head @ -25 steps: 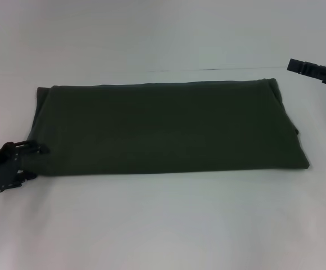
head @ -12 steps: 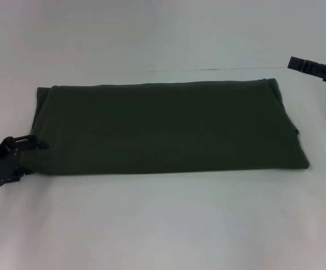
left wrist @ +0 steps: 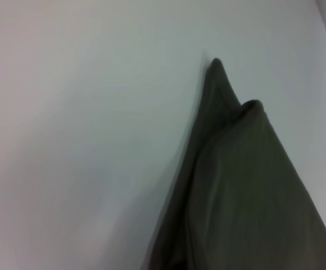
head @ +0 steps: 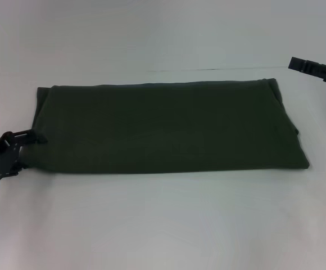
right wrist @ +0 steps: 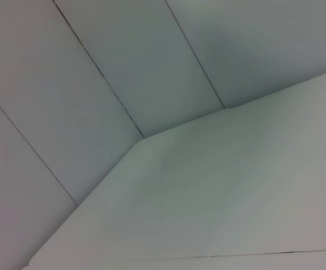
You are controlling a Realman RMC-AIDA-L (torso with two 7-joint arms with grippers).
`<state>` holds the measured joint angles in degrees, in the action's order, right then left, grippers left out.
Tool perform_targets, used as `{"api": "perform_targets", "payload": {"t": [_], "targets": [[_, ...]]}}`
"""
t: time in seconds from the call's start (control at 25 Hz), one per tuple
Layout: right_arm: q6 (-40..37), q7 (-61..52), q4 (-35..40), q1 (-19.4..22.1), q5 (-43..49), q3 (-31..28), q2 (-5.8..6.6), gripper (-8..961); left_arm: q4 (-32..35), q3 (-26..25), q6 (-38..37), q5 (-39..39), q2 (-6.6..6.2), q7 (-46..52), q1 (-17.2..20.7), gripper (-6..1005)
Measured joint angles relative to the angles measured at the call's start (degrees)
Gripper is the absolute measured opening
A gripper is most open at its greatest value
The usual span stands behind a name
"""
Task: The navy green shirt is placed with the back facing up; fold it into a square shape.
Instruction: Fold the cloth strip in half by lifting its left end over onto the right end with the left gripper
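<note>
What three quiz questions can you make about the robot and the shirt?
1. True or false: the shirt is folded into a long band on the table.
2. Which gripper is at the shirt's edge? A) left B) right
3. Fill in: the right gripper hangs above the table's far ____ side.

Key: 1 true. 2 A: the left gripper is at the shirt's near left corner. 3 right.

White table [head: 163, 225] (folded navy green shirt [head: 168, 126] atop)
</note>
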<state>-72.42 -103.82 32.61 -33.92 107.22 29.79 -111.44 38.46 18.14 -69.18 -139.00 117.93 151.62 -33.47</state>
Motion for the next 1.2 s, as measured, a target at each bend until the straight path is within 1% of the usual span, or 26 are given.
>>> {"api": "perform_targets", "payload": {"t": [0.52,0.72,0.96,1.2], "targets": [[0.0,0.2,0.0,-0.1,0.0,0.0,-0.08,703,-0.1,0.5,0.1,-0.5,-0.07,-2.4,-0.2,761],[0.0,0.2,0.0,-0.1,0.0,-0.1,-0.08,703,-0.1,0.7,1.0,-0.5,0.08,-6.2,0.2,678],[0.0,0.1,0.0,-0.1,0.0,-0.1,-0.08,703,-0.1,0.8,1.9,-0.5,0.16,-7.6,0.3,578],[0.0,0.2,0.0,-0.1,0.0,-0.1,-0.18,703,-0.1,1.6,2.5,-0.5,0.28,-7.7,0.4,322]]}}
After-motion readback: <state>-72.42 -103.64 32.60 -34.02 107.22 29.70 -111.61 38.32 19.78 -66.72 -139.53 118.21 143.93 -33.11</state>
